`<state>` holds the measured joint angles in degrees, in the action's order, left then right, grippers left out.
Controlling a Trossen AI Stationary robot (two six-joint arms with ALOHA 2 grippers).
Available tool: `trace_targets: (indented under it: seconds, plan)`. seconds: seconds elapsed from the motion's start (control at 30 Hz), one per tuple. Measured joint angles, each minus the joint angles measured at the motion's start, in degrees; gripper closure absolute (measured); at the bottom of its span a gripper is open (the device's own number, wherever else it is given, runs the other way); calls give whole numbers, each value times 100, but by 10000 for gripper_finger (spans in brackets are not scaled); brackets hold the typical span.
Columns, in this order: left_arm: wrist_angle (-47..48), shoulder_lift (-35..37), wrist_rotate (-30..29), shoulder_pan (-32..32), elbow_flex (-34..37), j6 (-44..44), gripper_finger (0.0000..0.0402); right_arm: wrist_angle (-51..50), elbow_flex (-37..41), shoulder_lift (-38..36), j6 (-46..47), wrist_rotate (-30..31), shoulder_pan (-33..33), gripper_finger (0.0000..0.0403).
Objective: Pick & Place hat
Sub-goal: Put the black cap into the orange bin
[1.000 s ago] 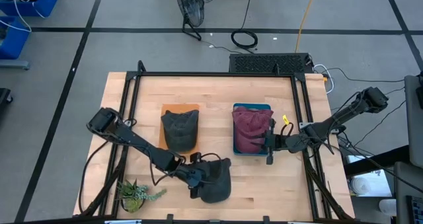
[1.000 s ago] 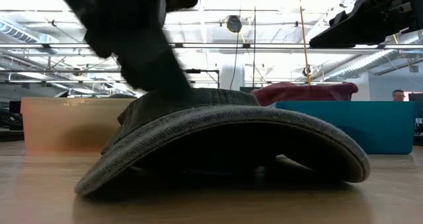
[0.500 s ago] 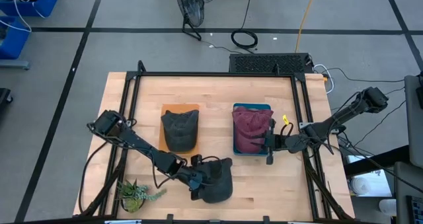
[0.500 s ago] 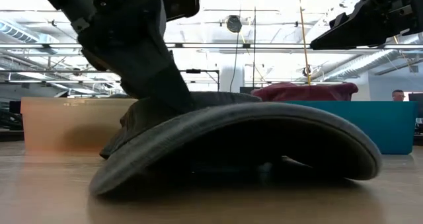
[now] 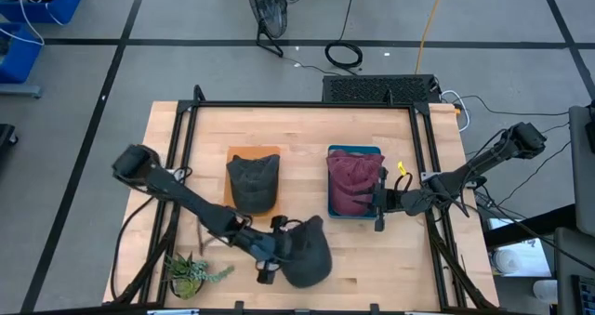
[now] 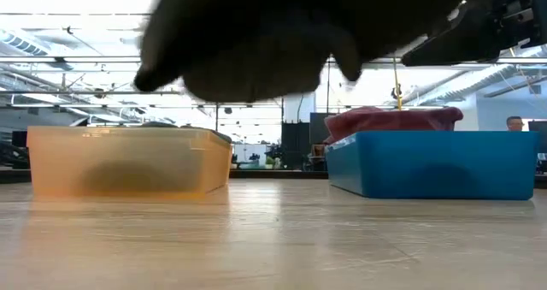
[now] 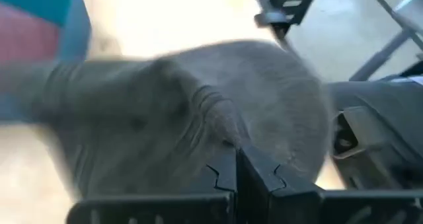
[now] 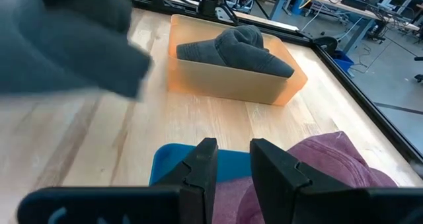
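A dark grey hat [image 5: 309, 255] hangs above the table's near edge, filling the top of the low view [image 6: 282, 42] and clear of the wood. My left gripper [image 5: 277, 250] is shut on its left side. An orange bin [image 5: 253, 153] holds another grey hat [image 5: 253, 183]. A blue bin [image 5: 354, 214] holds a maroon hat [image 5: 350, 180]. My right gripper [image 5: 379, 202] waits over the blue bin's right edge, open, with nothing between its fingers [image 8: 205, 164]. My left gripper pinches a puckered fold of the hat's cloth [image 7: 221, 128] between its two shut fingers [image 7: 225, 178]. The fingers come from the table's left, slanting down. The hat is lifted clear of the table and bulges beyond the fingers; creases in the cloth run toward the pinch.
A small green plant [image 5: 191, 273] stands at the near left corner. A black frame [image 5: 297, 105] runs round the table. The two bins stand side by side in the table's middle, with bare wood [image 6: 273, 239] in front of them.
My left gripper has shut on the grey hat and risen. The hat, which lay with its brim on the table, now hangs lifted clear of it and has shifted slightly toward the right.
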<state>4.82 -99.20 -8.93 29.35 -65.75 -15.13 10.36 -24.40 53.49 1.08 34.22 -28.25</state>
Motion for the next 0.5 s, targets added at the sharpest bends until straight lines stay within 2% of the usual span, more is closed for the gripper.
trace_targets:
  seconds: [0.23, 0.37, 0.5]
  plan:
    - [2226, 1385, -338, 83, -147, 713, 396, -23, 4, 0, 0, 0, 0, 328]
    - [3695, 1998, -724, 69, -149, 440, 394, -46, 4, -2, 42, 0, 0, 328]
    - [4690, 2384, -997, -14, -149, 346, 397, -47, 4, 0, 105, 0, 0, 328]
